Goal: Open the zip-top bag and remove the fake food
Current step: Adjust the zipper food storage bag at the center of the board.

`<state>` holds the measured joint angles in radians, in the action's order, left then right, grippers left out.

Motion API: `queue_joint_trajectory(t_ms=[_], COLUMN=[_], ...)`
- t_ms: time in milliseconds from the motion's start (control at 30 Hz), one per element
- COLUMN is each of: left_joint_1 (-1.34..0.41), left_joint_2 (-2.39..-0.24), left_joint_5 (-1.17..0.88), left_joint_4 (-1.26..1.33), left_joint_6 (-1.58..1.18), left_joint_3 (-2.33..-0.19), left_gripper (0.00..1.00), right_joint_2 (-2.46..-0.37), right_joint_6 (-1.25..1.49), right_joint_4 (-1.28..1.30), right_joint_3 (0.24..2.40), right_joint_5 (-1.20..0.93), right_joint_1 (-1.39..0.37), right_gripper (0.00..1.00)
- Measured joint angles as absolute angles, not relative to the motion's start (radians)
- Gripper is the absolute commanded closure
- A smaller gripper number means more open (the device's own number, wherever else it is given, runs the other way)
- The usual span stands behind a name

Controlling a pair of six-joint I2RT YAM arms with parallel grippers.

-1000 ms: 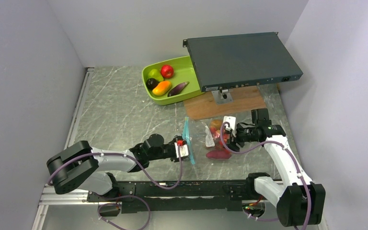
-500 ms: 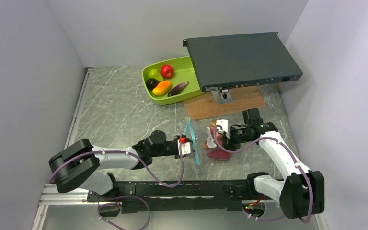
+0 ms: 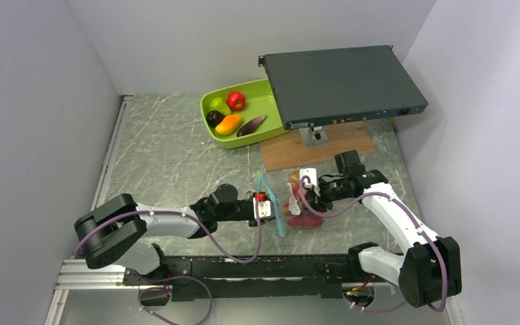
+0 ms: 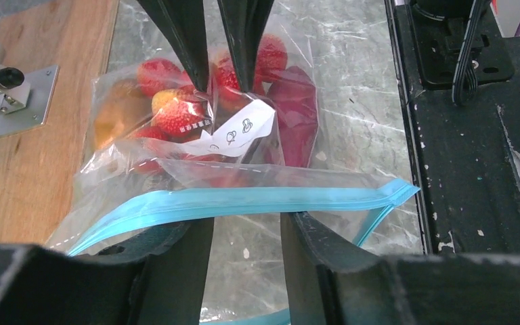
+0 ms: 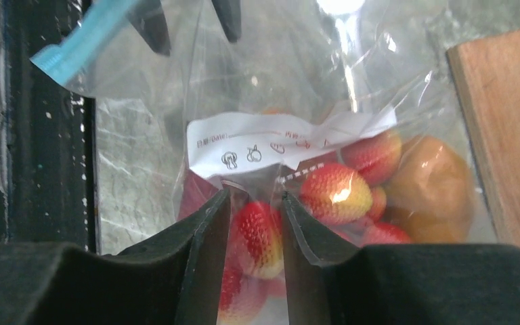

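1. The zip-top bag (image 4: 244, 198) ran off the bottom edge behind the left gripper (image 4: 246, 220), whose hold could not be made out.
2. A white label (image 5: 277, 142) and creased film masked some fake food (image 5: 332, 193) inside the bag.
3. Whether the right gripper (image 5: 254, 196) pinched the bag was unclear.

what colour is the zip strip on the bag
The zip strip is light blue, almost turquoise; the left wrist view shows it best.
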<state>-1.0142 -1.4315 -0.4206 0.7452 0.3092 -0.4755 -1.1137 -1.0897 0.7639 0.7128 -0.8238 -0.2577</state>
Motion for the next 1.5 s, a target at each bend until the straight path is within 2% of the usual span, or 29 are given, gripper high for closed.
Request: queue_joint_trajectory(t_ms=[200, 300, 400, 567, 700, 833, 933, 967, 1033, 1067, 1267, 1400, 1467, 1500], left_joint_1=[-1.014, -1.014, -1.014, -1.014, -1.014, -1.014, -1.014, -1.014, -1.013, -1.009, -1.008, -1.012, -1.011, -1.011], left_joint_2=[-1.433, -1.448, -1.463, -1.465, -1.477, -1.516, -1.550, -1.562, -1.581, -1.586, -1.594, -1.594, -1.594, -1.594], left_joint_5=[-0.395, -0.385, -0.383, -0.397, -0.415, -0.425, -0.426, -0.426, -0.421, -0.420, -0.419, -0.402, -0.387, -0.378], left_joint_4=[0.734, 0.732, 0.725, 0.722, 0.714, 0.704, 0.695, 0.687, 0.663, 0.652, 0.637, 0.641, 0.653, 0.663], left_joint_6=[0.311, 0.320, 0.328, 0.340, 0.355, 0.371, 0.384, 0.389, 0.400, 0.404, 0.401, 0.404, 0.406, 0.406], left_joint_3=[-0.471, -0.472, -0.472, -0.481, -0.532, -0.603, -0.637, -0.648, -0.670, -0.678, -0.707, -0.706, -0.698, -0.688], left_gripper=[0.48, 0.46, 0.44, 0.43, 0.37, 0.33, 0.32, 0.32, 0.32, 0.32, 0.31, 0.21, 0.17, 0.16], right_joint_2=[-1.089, -1.088, -1.087, -1.082, -1.085, -1.085, -1.085, -1.087, -1.093, -1.096, -1.093, -1.069, -1.049, -1.042], right_joint_6=[-1.090, -1.091, -1.110, -1.165, -1.146, -1.087, -1.042, -1.021, -0.989, -0.981, -0.921, -0.912, -0.914, -0.916], right_joint_4=[0.799, 0.803, 0.816, 0.839, 0.810, 0.731, 0.683, 0.661, 0.642, 0.640, 0.607, 0.615, 0.634, 0.643], right_joint_3=[0.748, 0.750, 0.749, 0.747, 0.741, 0.711, 0.707, 0.707, 0.707, 0.707, 0.715, 0.724, 0.736, 0.741], right_joint_5=[-0.928, -0.937, -0.952, -0.986, -0.965, -0.890, -0.846, -0.829, -0.796, -0.785, -0.788, -0.802, -0.806, -0.807], right_joint_1=[-0.223, -0.218, -0.221, -0.275, -0.335, -0.383, -0.411, -0.424, -0.446, -0.452, -0.455, -0.421, -0.392, -0.381], right_gripper=[1.00, 0.65, 0.40, 0.31, 0.31, 0.43, 0.60, 0.69, 0.94, 1.00, 1.00, 1.00, 0.87, 0.84])
